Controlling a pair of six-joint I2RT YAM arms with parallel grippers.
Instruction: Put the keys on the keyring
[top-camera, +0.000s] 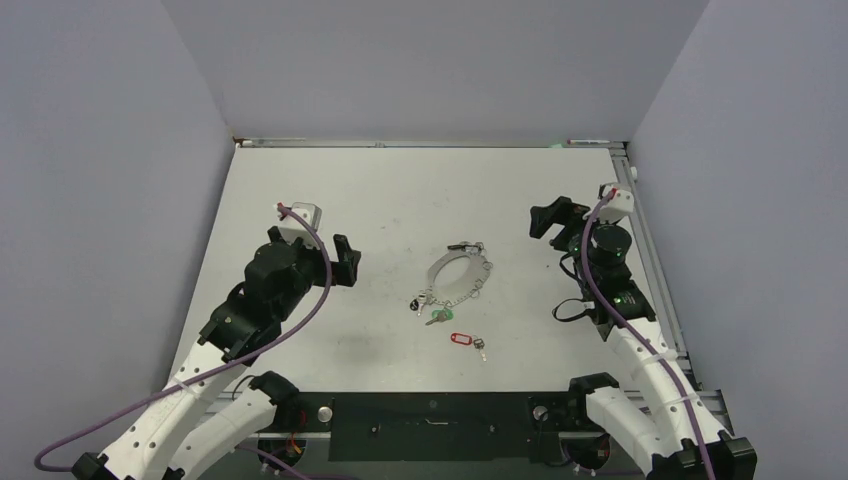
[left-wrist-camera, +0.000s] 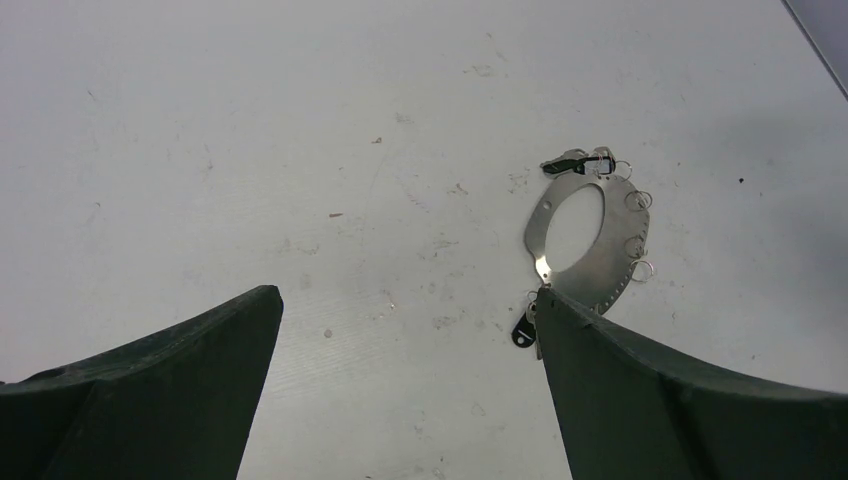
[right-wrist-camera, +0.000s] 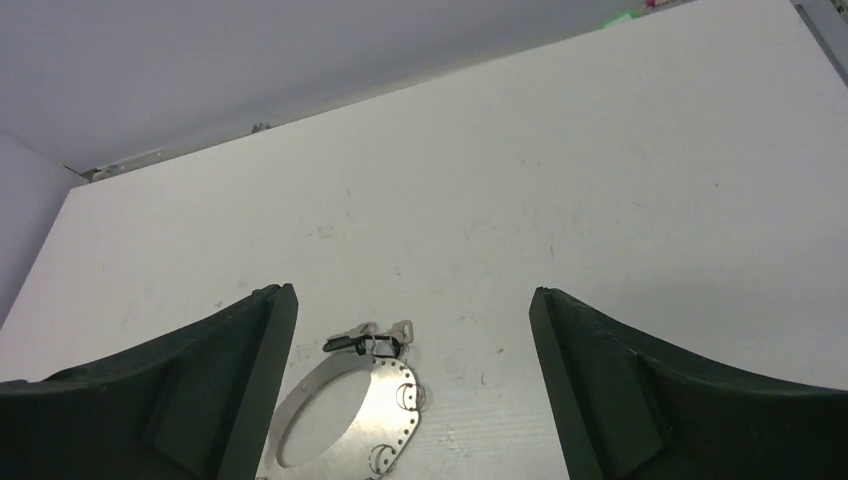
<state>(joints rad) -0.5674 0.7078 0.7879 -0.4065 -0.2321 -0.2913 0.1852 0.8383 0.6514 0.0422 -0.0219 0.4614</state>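
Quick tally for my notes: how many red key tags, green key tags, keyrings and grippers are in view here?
Red tag: 1
Green tag: 1
Keyring: 1
Grippers: 2, the left gripper and the right gripper, both open
Total: 5

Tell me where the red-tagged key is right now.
In the top view, the red-tagged key lies on the table, apart from the keyring on its near side, just right of the green-tagged key.
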